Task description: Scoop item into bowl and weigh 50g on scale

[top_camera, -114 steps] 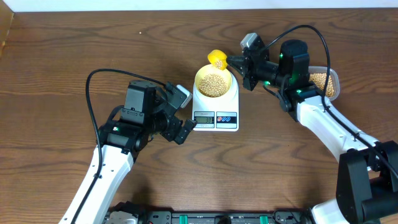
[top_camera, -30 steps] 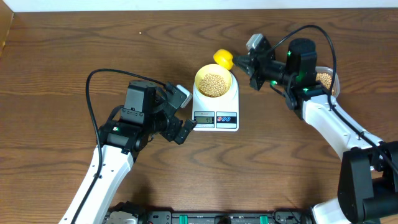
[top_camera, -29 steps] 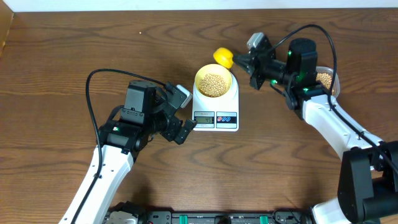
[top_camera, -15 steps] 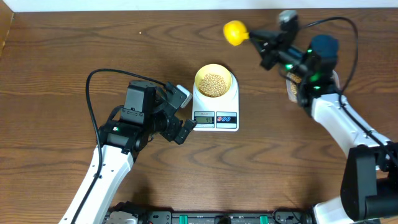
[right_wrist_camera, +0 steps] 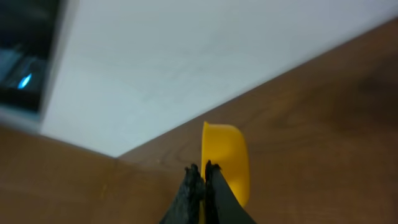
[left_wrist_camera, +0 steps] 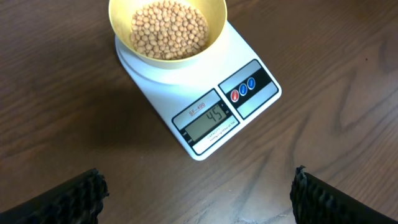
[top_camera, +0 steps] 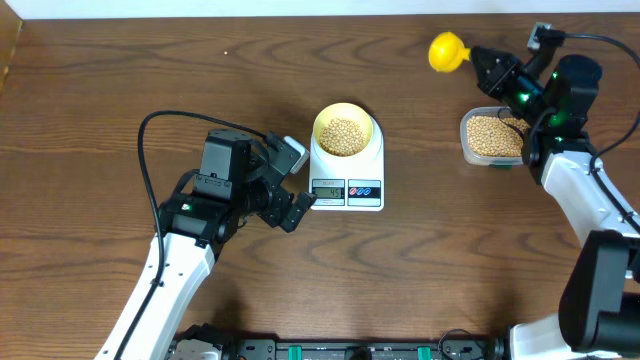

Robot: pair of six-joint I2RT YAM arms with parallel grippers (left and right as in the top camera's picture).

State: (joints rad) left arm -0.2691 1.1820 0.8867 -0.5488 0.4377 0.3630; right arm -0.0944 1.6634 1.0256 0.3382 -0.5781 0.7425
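Note:
The pale yellow-green bowl (top_camera: pixel 345 128) holds tan beans (top_camera: pixel 343 134) and sits on the white scale (top_camera: pixel 348 186). In the left wrist view the bowl (left_wrist_camera: pixel 118 18) with its beans (left_wrist_camera: pixel 168 28) is on the scale (left_wrist_camera: pixel 249 68), whose display (left_wrist_camera: pixel 205 118) reads 45. My left gripper (top_camera: pixel 298 210) is open and empty, just left of the scale's front; it also shows in its own view (left_wrist_camera: pixel 198 193). My right gripper (top_camera: pixel 480 58) is shut on the handle of the yellow scoop (top_camera: pixel 444 52), held high at the far right; the scoop (right_wrist_camera: pixel 233 155) shows past the gripper (right_wrist_camera: pixel 203 169).
A clear plastic tub (top_camera: pixel 492 136) of beans stands right of the scale, under the right arm. The table's back edge runs close behind the scoop. The left arm's cable loops over the table at the left.
My right gripper has carried the scoop away from the bowl, up and to the right, toward the back edge. The left arm has not moved.

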